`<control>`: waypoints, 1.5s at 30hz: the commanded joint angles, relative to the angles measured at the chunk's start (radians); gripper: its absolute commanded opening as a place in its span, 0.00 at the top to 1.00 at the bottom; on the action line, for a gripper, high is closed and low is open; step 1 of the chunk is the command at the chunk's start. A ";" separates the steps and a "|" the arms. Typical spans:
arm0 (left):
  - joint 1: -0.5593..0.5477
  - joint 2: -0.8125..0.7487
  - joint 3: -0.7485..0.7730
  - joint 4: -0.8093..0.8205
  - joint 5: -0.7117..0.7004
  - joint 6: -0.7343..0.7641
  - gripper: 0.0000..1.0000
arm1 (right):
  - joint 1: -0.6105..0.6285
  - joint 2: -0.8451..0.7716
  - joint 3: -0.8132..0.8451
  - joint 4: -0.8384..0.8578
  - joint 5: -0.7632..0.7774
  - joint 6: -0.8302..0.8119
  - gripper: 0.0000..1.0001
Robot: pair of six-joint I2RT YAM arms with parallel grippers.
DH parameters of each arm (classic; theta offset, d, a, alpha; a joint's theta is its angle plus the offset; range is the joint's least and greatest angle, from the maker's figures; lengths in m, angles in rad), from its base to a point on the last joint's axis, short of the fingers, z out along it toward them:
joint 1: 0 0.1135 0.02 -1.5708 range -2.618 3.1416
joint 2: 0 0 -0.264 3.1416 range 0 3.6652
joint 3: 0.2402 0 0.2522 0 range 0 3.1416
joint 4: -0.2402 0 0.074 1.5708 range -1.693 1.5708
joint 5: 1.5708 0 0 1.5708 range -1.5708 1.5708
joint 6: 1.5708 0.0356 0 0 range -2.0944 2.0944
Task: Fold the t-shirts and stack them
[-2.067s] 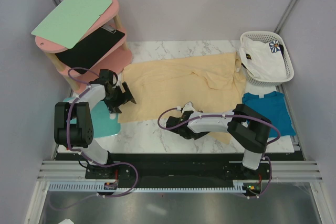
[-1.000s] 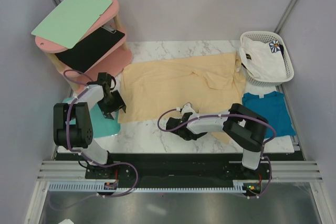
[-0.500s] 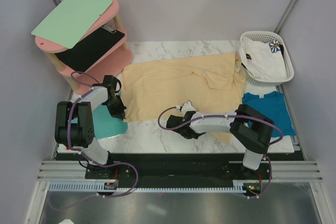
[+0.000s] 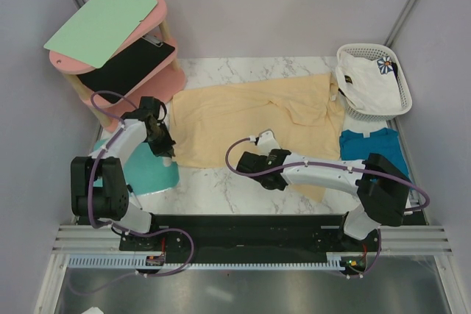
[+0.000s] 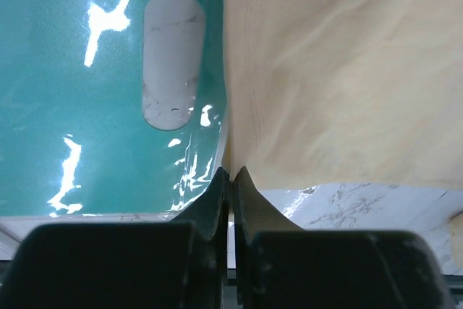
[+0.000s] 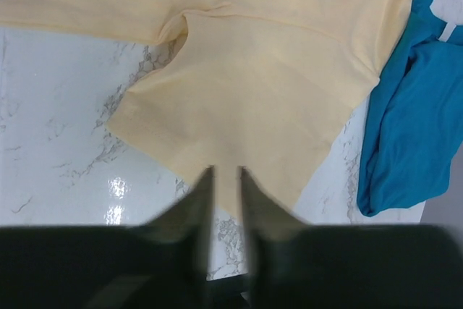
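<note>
Your left end effector (image 5: pixel 230 173) is clamped on the near 9 o'clock corner of the pale yellow t-shirt (image 5: pixel 347 70). Your right end effector (image 6: pixel 224 175) hovers over its near sleeve, jaws narrowly apart. The shirt lies spread mid-desk (image 4: pixel 221 189). Teal-blue t-shirt (image 4: pixel 375 145) at 3 o'clock. White t-shirt (image 4: pixel 366 82) in the basket (image 4: pixel 364 48) at 1 o'clock.

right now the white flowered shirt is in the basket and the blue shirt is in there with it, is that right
Not quite. The white flowered shirt is in the basket, but the blue shirt is not in there with it. It lies flat on the table, on the near side of the basket and beside the yellow shirt. The top external view shows this.
</note>
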 commanded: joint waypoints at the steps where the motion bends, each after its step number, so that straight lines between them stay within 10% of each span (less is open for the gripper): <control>1: -0.002 0.002 0.038 -0.016 0.029 -0.006 0.98 | -0.002 -0.005 -0.026 -0.019 -0.007 -0.005 0.50; 5: -0.002 0.022 0.034 -0.009 0.027 -0.001 0.98 | -0.003 -0.037 -0.094 0.050 -0.058 -0.007 0.28; 22: -0.002 0.031 0.023 0.002 0.020 0.013 0.98 | -0.005 0.148 -0.151 0.205 -0.119 0.005 0.30; 28: -0.002 0.025 0.022 0.001 0.015 0.017 0.98 | -0.031 0.249 -0.111 0.179 -0.085 0.065 0.54; 32: -0.002 0.014 0.022 -0.002 0.014 0.019 0.98 | -0.032 0.251 -0.095 0.177 -0.093 0.055 0.99; 45: -0.002 0.007 0.074 -0.005 0.034 0.017 0.98 | -0.032 -0.036 0.019 -0.045 0.060 0.055 1.00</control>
